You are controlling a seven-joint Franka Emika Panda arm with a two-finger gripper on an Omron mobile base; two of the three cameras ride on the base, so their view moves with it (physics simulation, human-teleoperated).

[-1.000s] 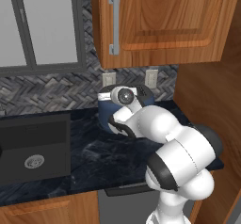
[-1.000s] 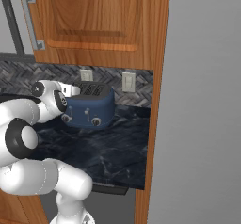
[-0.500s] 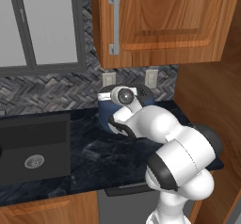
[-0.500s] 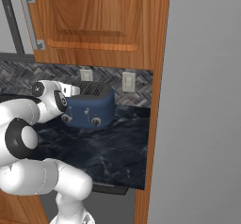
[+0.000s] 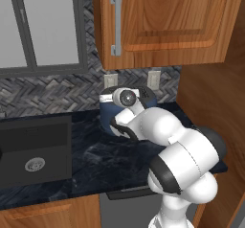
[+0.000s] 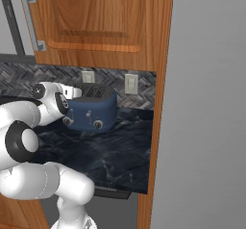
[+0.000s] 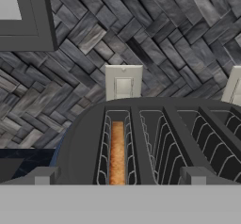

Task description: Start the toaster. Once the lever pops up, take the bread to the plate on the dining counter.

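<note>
Sink [image 5: 33,150] is sitting at the left of the dark surface [image 5: 95,165]. Toaster [image 6: 91,108] is standing against the backsplash, bread [image 7: 117,152] sitting down in its leftmost slot. Gripper [image 7: 117,177] is hovering over it, jaws spread wide, apparently gripping nothing.
</note>
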